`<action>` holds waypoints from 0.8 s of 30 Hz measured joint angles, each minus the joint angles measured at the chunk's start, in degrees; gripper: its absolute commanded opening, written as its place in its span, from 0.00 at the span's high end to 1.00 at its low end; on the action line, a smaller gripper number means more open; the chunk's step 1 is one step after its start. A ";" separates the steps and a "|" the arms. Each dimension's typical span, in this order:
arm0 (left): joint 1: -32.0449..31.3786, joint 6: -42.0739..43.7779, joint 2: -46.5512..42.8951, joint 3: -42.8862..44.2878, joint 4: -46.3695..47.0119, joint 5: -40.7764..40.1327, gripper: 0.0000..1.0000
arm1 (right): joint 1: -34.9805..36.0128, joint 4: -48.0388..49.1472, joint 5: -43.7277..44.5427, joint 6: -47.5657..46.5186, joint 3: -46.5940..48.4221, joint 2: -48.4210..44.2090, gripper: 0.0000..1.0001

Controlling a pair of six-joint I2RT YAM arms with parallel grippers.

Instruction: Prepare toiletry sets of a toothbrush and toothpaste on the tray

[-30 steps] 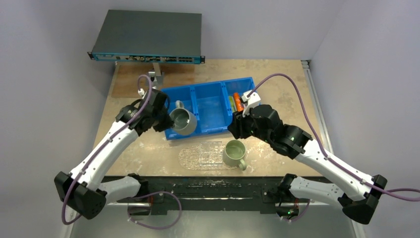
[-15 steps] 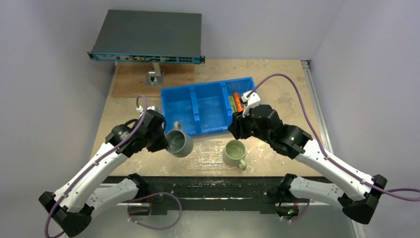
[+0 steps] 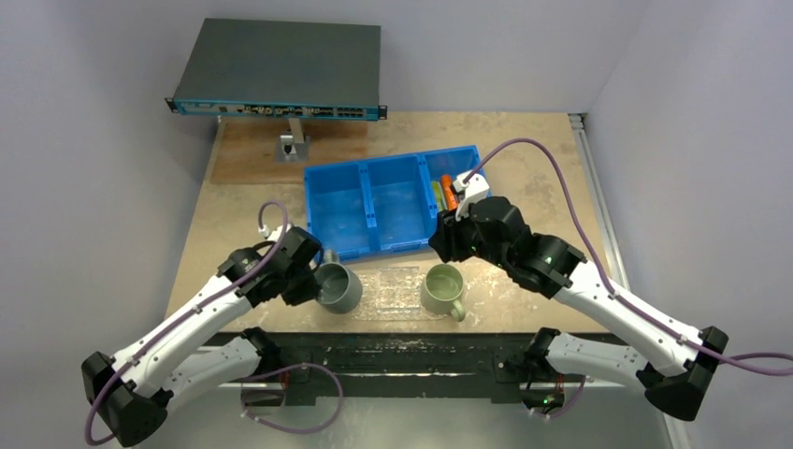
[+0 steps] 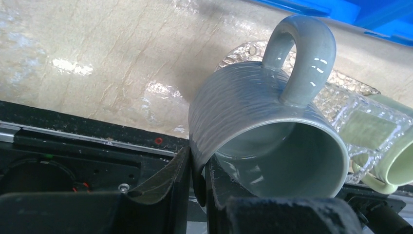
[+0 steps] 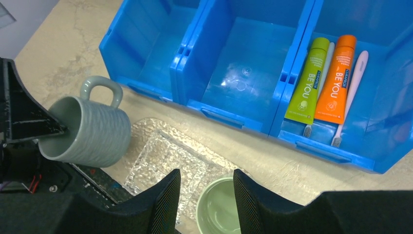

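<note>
Grey mug [image 4: 253, 122] pinched by left tool [image 4: 197, 178], over table in front of tray [image 5: 163, 155].

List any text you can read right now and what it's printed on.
"BE YOU": on the green toothpaste tube.
"BE YOU": on the orange toothpaste tube.
Smaller print above it on both tubes: too small to read.
Port markings on the network switch front: too small to read.
</note>
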 measured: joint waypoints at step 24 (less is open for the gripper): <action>-3.32 -7.30 11.02 -0.76 5.27 -2.27 1.00 | 0.02 0.50 0.13 0.17 -0.24 1.46 0.53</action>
